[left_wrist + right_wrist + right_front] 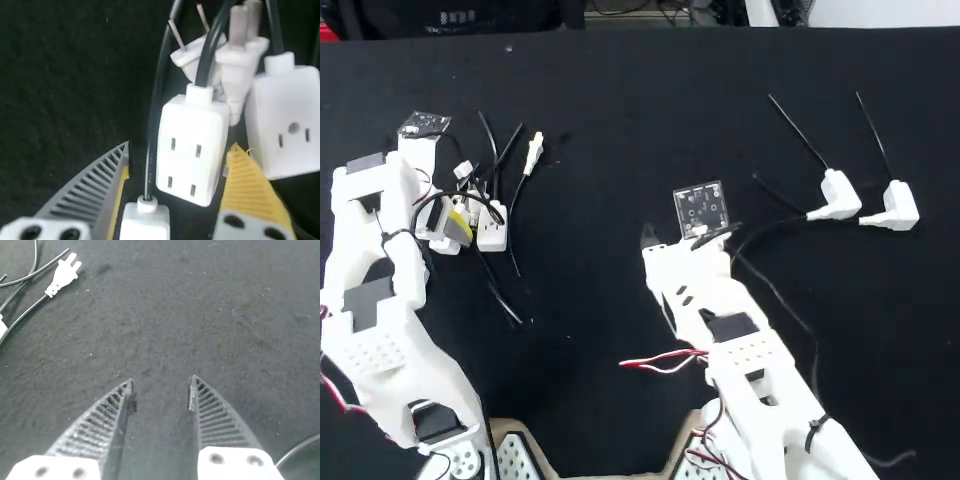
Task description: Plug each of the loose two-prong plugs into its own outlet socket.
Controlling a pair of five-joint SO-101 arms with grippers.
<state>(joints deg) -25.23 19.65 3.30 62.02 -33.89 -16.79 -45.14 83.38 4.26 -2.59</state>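
While agape, left claw [180, 146] astride outlet socket [191, 125].

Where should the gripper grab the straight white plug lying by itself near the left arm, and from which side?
Probably grip the plug by its white body behind the prongs, from above, across its long sides. It lies flat, prongs toward the far side, cable trailing back, leaving both sides free.
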